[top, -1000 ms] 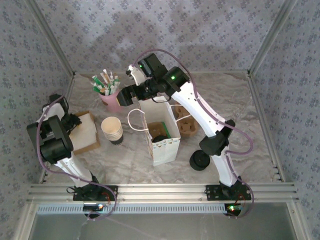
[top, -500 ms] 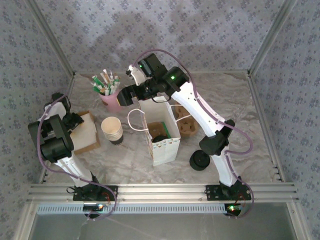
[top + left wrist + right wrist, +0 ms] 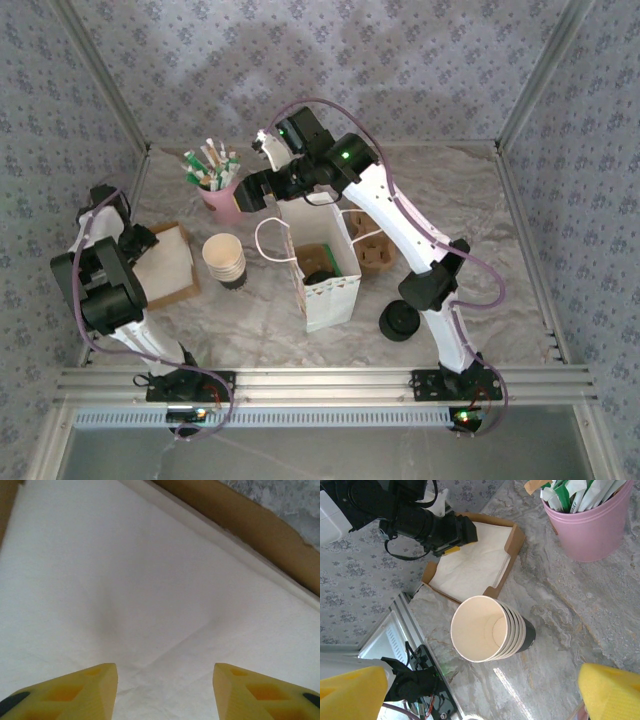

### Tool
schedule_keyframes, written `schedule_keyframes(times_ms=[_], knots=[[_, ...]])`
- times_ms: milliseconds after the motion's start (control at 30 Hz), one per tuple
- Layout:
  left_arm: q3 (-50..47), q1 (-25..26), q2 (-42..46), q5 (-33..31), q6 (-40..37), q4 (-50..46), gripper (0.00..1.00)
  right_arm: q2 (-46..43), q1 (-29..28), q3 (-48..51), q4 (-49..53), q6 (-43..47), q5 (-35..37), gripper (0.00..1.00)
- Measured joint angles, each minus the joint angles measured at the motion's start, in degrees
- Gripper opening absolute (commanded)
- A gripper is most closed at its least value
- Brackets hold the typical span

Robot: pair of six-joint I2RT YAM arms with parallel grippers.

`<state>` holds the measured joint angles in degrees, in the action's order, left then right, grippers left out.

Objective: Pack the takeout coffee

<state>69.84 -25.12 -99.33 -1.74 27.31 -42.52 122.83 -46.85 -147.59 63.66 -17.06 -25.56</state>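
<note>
Now: your left gripper [image 3: 164, 670] is over the one napkin box [image 3: 515, 537], jaws half apart, empty. Right gripper [image 3: 482, 680] is spread wide, empty, near one cup stack [image 3: 490, 630] and one bag [image 3: 325, 290].

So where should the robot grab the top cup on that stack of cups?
Probably by its rim, coming straight down from above. The stack of cups stands upright with its mouth open to the top, and only a thin band of the top cup pokes out of the ones beneath. So one finger goes inside and one outside, pinching the wall.
</note>
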Motion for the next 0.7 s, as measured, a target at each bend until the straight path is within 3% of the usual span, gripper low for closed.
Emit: schedule_keyframes(times_ms=[400,700], knots=[[-0.9,0.0,-4.3,0.8,-0.9,0.6,0.37,0.0,0.0,0.0,0.0,0.0,-0.2,1.00],[-0.9,0.0,-3.9,0.8,-1.2,0.5,0.16,0.0,0.0,0.0,0.0,0.0,-0.2,1.00]])
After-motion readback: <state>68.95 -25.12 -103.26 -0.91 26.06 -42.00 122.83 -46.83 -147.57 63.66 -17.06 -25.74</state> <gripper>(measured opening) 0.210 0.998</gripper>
